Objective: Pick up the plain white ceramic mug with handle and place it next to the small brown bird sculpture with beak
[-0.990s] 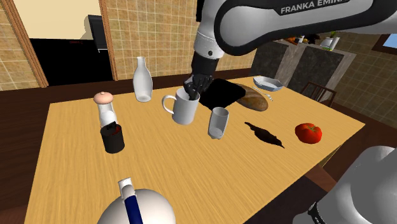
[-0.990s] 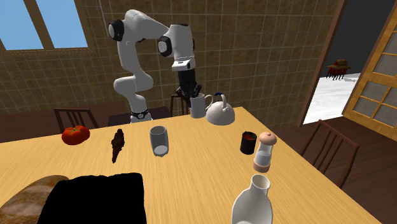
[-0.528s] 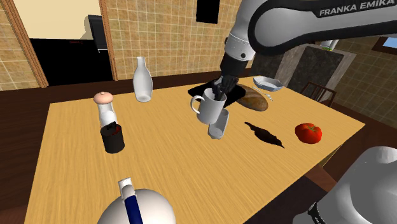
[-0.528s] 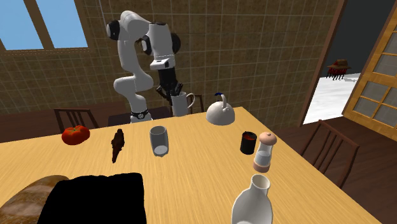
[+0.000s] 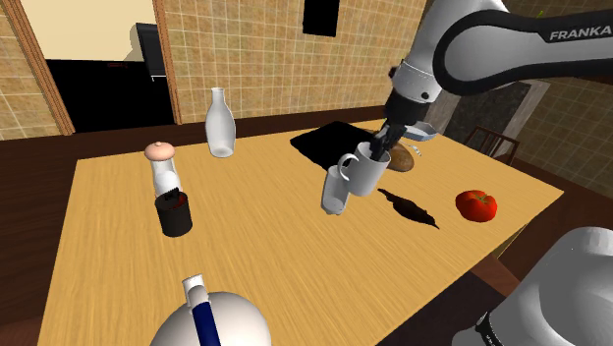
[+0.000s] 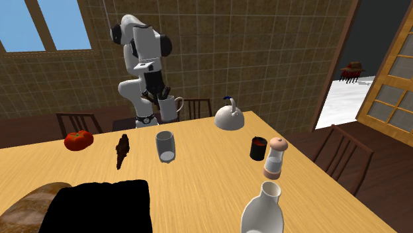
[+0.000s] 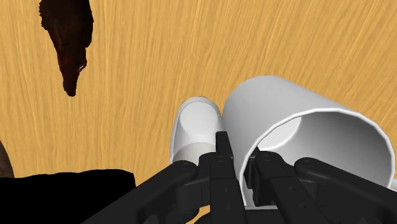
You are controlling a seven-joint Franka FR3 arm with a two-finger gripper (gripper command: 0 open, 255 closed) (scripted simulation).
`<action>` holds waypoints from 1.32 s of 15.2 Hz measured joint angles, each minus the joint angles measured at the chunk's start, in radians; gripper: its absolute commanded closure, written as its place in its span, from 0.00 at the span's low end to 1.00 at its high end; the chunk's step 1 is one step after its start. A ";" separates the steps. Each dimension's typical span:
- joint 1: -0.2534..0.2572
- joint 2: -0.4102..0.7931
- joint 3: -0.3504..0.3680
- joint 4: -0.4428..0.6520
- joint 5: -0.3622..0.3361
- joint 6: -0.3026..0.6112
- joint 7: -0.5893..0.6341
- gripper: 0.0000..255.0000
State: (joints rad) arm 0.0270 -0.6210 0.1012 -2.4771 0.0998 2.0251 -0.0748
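Shoulder view: upright mug (image 5: 371, 173), handle left

You find the mug (image 5: 365, 173) up off the table (image 5: 118, 265), its wall clasped by the gripper (image 5: 384, 147). In the shoulder view it hangs between the glass (image 5: 335, 197), at its left, and the bird sculpture (image 5: 409, 208), at its right; the tomato (image 5: 476, 204) lies further right.

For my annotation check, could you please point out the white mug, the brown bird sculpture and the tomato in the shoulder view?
white mug (image 5: 369, 175): shoulder view, on its outer side wall.
brown bird sculpture (image 5: 409, 207): shoulder view, on the middle of its body.
tomato (image 5: 476, 204): shoulder view, on its red front.
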 measured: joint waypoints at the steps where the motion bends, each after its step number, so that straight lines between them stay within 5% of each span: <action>1: -0.001 -0.002 -0.003 -0.013 0.000 0.011 -0.005 1.00; 20: 0.004 0.073 0.006 -0.219 0.016 0.290 -0.023 1.00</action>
State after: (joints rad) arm 0.0313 -0.5482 0.1069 -2.6960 0.1154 2.3151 -0.0978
